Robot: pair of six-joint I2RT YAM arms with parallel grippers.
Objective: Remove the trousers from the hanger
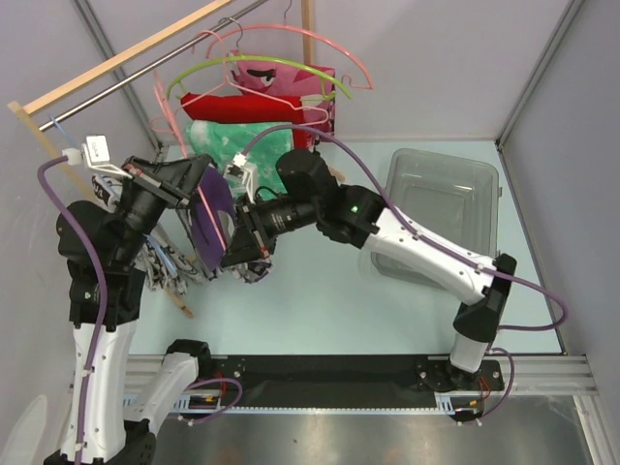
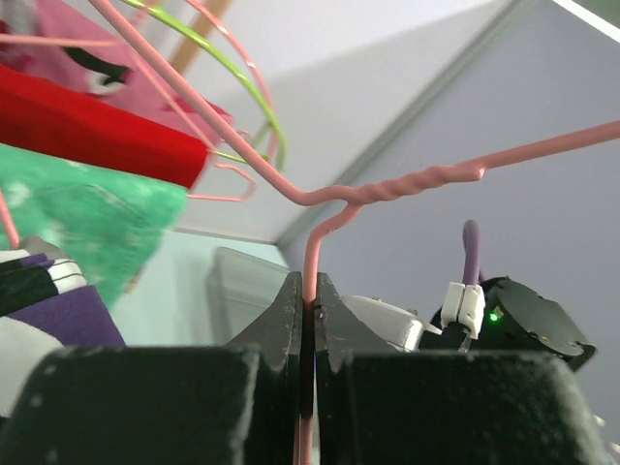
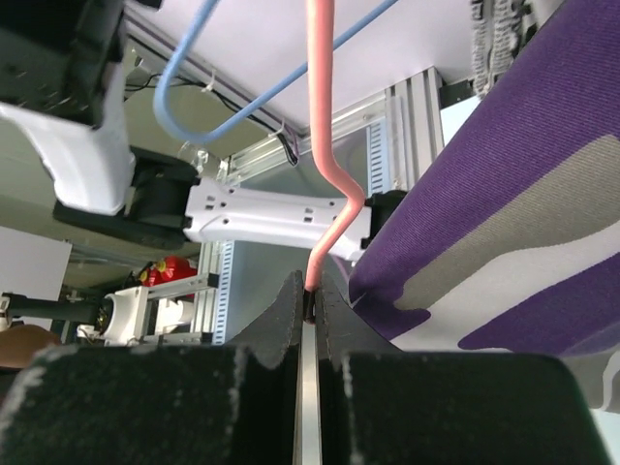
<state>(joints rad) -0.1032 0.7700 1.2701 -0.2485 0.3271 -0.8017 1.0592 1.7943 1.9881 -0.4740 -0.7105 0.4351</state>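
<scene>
The trousers (image 1: 215, 208), purple camouflage cloth, hang between my two grippers at the table's left. They also show in the left wrist view (image 2: 48, 310) and the right wrist view (image 3: 523, 213). The hanger (image 2: 407, 186) is a thin pale pink wire with a twisted neck. My left gripper (image 2: 308, 302) is shut on the wire just below the neck; in the top view it (image 1: 192, 189) is at the trousers' upper left. My right gripper (image 3: 310, 295) is shut on another stretch of the hanger (image 3: 320, 97), right beside the cloth; in the top view it (image 1: 232, 257) is at the trousers' lower right.
A clothes rack with a wooden bar (image 1: 136, 53) stands at the back left. It carries a lime-green hanger (image 1: 262, 68), pink hangers, and red (image 1: 257, 105) and green (image 1: 252, 136) garments. A clear plastic bin (image 1: 441, 203) sits at the right. A thin blue hanger (image 3: 194, 87) hangs near the right gripper.
</scene>
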